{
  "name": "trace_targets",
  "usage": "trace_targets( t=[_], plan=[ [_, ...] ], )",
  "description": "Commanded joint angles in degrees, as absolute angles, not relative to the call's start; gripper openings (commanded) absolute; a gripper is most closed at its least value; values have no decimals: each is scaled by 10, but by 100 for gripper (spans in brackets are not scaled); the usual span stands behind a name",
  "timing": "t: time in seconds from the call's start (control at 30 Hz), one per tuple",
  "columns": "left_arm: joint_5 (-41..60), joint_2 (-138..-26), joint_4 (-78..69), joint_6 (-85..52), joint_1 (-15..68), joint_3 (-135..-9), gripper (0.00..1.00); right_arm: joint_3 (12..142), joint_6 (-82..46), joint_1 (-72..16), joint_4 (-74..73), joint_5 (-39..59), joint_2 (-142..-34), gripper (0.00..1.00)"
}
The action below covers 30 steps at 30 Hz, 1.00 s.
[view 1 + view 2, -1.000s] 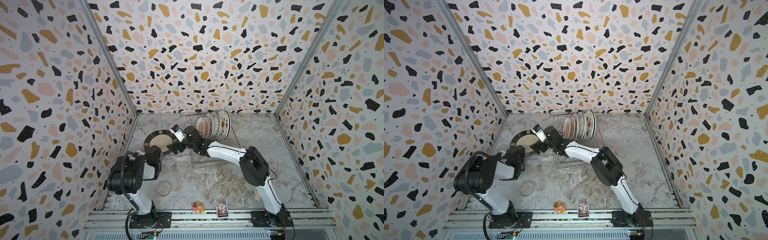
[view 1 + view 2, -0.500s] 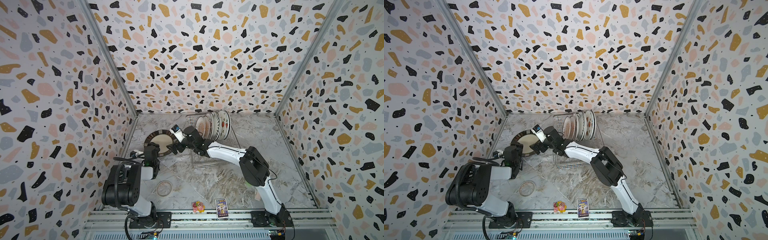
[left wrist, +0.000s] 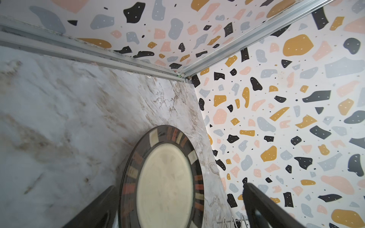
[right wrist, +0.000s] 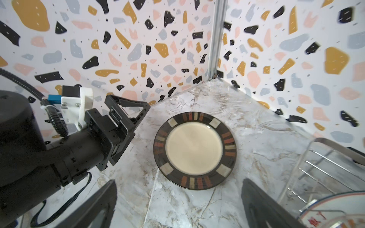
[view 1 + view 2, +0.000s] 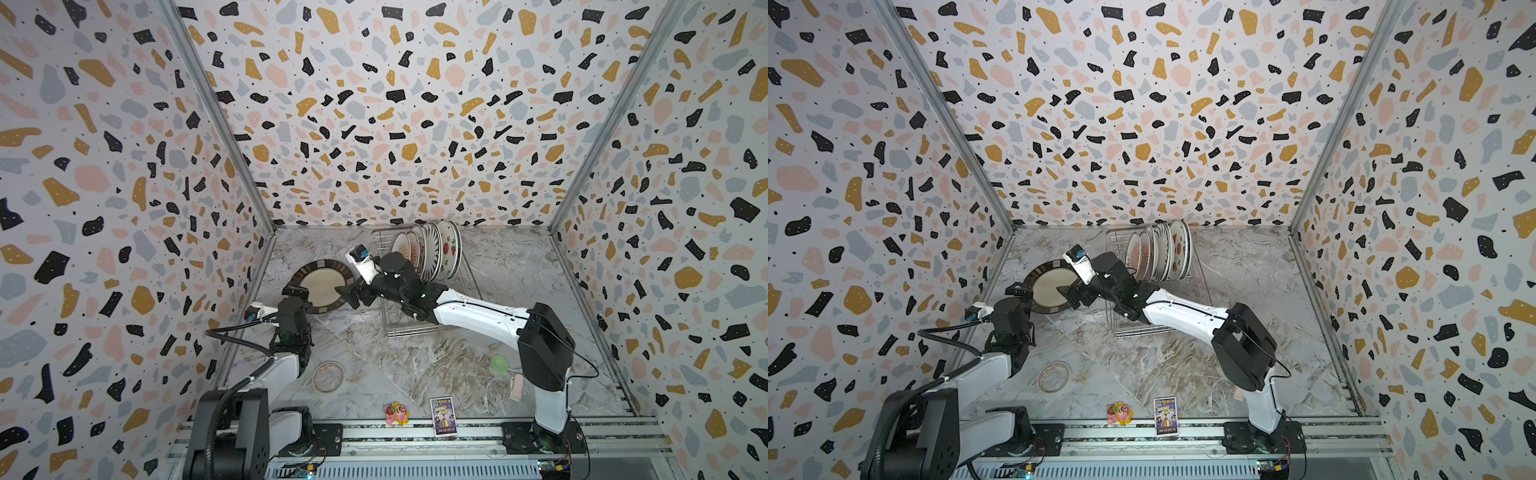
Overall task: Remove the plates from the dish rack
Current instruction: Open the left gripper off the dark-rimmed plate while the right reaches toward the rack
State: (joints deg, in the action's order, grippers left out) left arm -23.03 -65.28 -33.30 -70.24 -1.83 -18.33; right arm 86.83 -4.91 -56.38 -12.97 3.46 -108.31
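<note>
A brown-rimmed cream plate [image 5: 322, 286] [image 5: 1050, 291] lies flat on the marble table, left of the dish rack [image 5: 399, 328] [image 5: 1142, 328]. Several more plates [image 5: 428, 253] [image 5: 1158, 255] stand on edge in the rack's far end. My left gripper [image 5: 296, 293] [image 3: 178, 186] is open at the flat plate's [image 3: 166, 187] left rim, fingers held above it without touching. My right gripper [image 5: 347, 296] [image 4: 177, 183] hangs open and empty at that plate's [image 4: 194, 150] right rim. In the right wrist view a red-character plate [image 4: 325, 215] and the rack's wires [image 4: 325, 163] show beside it.
Toward the front lie a clear ring [image 5: 328, 376], a small green round thing [image 5: 498, 363], a pink piece [image 5: 516, 386], a toy [image 5: 397, 413] and a picture card [image 5: 443, 409]. Terrazzo walls close in the left, back and right; the flat plate lies near the back-left corner.
My left gripper's jaws have spread wider at the flat plate's rim, and its arm has folded back toward the front. The plate has stayed put and the right arm has risen.
</note>
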Motion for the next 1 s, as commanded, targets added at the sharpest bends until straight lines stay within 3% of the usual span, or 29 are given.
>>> trace_targets(
  t=[0.0, 0.23, 0.4, 0.5, 0.7, 0.9, 0.97],
  plan=[
    [-220, -599, -315, -667, -21, -172, 100, 825, -78, -563, -173, -54, -1016, 99],
    [-104, -549, -378, -602, 12, -160, 100, 758, -127, -543, -118, -104, -908, 99],
    [-109, -542, -360, -533, 102, -200, 100, 620, -107, -512, -251, -129, -814, 99],
    [-132, -534, -351, -477, 161, -214, 100, 603, -112, -465, -226, -65, -776, 99],
    [-70, -521, -433, -401, 233, -196, 100, 632, -130, -395, -134, -38, -780, 99],
    [27, -531, -449, -339, 303, -219, 100, 666, -125, -381, -104, -9, -821, 99],
    [35, -531, -463, -333, 317, -216, 100, 691, -123, -381, -86, -7, -842, 93]
  ],
)
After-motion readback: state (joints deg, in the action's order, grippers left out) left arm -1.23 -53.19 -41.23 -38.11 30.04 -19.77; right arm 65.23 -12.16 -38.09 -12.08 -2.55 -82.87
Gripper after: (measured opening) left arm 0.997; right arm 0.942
